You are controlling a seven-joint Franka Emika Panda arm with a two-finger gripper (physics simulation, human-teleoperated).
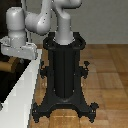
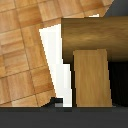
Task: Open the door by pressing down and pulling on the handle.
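The door [image 1: 9, 82] is a dark panel at the exterior view's left, held in a pale grey-white frame [image 1: 24, 92]. The tan handle [image 1: 7, 64] sticks out of the panel. My gripper [image 1: 15, 53] hangs just above the handle; its fingers do not show clearly. In the wrist view the handle [image 2: 95, 34] fills the right half of the picture as a tan cylinder bar very close to the camera, with a flat tan piece [image 2: 92, 77] joined to it. The white frame [image 2: 54, 65] and the dark panel [image 2: 119, 75] lie behind it. My fingertips are not visible there.
The black robot pedestal [image 1: 64, 70] with its spread feet stands in the middle of the wooden floor [image 1: 110, 75], just to the exterior view's right of the door frame. The arm reaches from the pedestal top over to the door.
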